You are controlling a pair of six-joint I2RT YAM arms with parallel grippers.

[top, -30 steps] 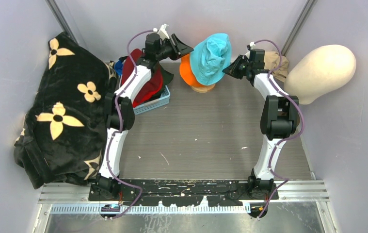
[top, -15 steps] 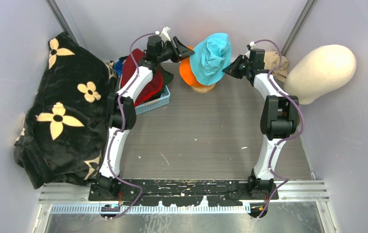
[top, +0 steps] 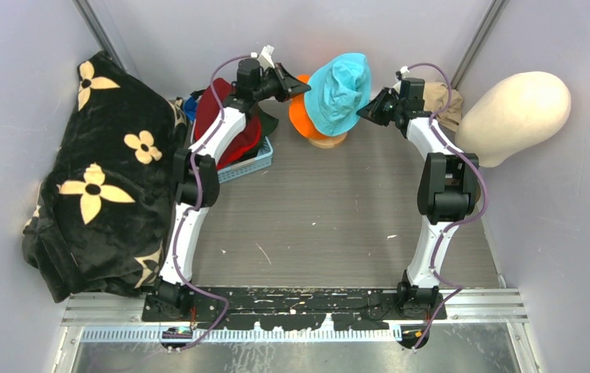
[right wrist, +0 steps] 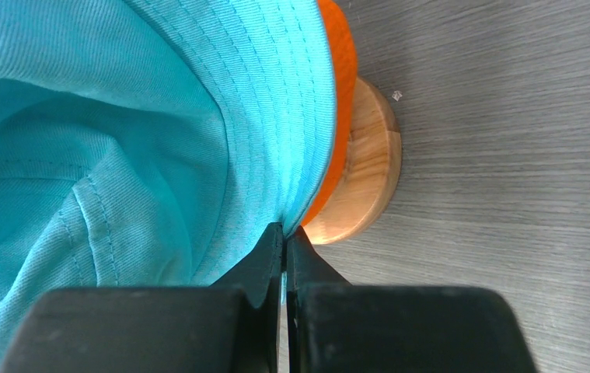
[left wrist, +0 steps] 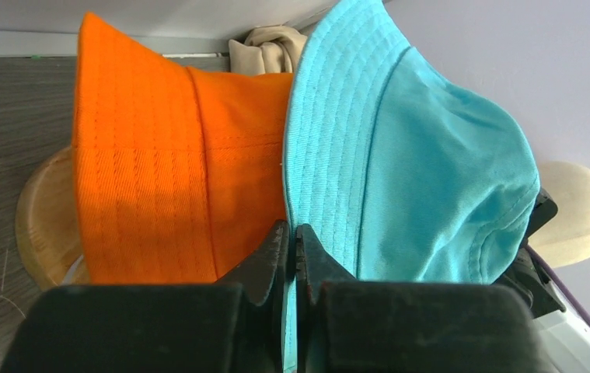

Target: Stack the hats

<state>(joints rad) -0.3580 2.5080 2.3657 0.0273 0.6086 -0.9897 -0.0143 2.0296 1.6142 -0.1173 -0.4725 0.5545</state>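
Teal hat (top: 340, 92) sits upper centre of the top view, tilted against the orange hat (top: 299, 118) on its wooden stand (right wrist: 365, 167). Left fingers (left wrist: 270, 260) and right fingers (right wrist: 264, 256) pinch opposite brim edges, probably to spread it for seating. Back wall (top: 307, 31) is close behind. Bare desk (top: 338, 217) below gives room.

Teal bucket hat (top: 340, 92): plain bright turquoise; you'll find same-colour stitched rings on its brim.
Orange bucket hat (left wrist: 159, 179): plain vivid orange.
Red hat (top: 210, 97): deep red, plain.
Basket (top: 249, 165): blue.
Blanket (top: 97, 179) on your left: black, large cream flowers.
Head form (top: 521, 109) on your right: smooth cream.
Round stand (right wrist: 361, 171): pale wood grain.
Bench (top: 330, 217): grey wood grain.
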